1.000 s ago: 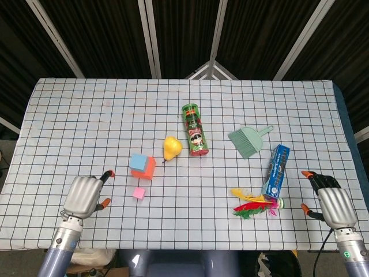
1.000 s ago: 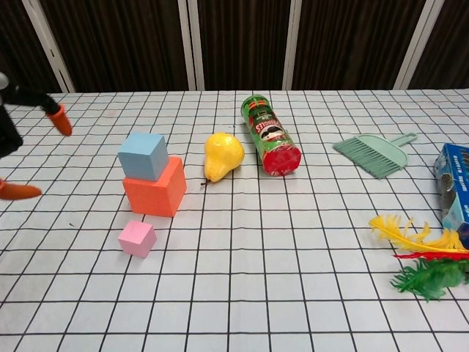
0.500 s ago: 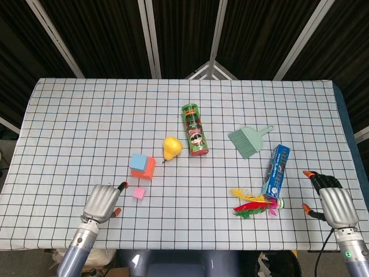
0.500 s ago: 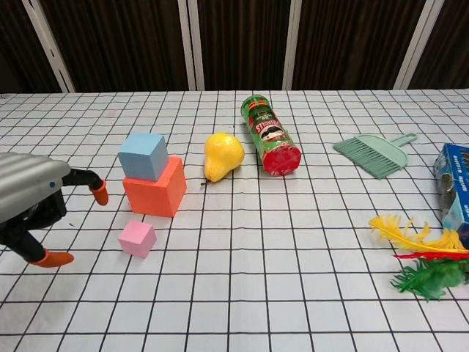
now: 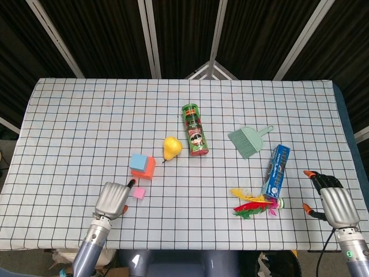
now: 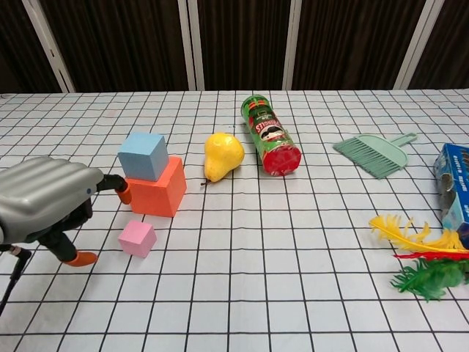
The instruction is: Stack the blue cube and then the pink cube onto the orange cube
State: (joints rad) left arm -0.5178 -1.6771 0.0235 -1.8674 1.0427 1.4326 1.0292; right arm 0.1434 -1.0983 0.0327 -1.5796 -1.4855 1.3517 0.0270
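Observation:
The blue cube [image 5: 138, 161] [image 6: 143, 155] rests on top of the orange cube [image 5: 147, 169] [image 6: 156, 188], shifted toward its left side. The small pink cube [image 5: 139, 193] [image 6: 137, 238] lies on the cloth just in front of that stack. My left hand [image 5: 113, 200] [image 6: 48, 204] hovers close to the left of the pink cube, fingers apart and holding nothing; one orange fingertip reaches toward the orange cube. My right hand [image 5: 332, 203] stays at the table's near right edge, open and empty; the chest view does not show it.
A yellow pear [image 5: 172, 148] [image 6: 222, 155] and a green chip can [image 5: 195, 130] [image 6: 270, 136] lie right of the stack. Further right are a green dustpan brush [image 5: 247, 141] [image 6: 374, 153], a blue box [image 5: 277, 169] [image 6: 454, 180] and coloured feathers [image 5: 254, 204] [image 6: 421, 258].
My left hand has moved right along the near edge, from well left of the cubes to right beside the pink cube. The cubes and my right hand have stayed put.

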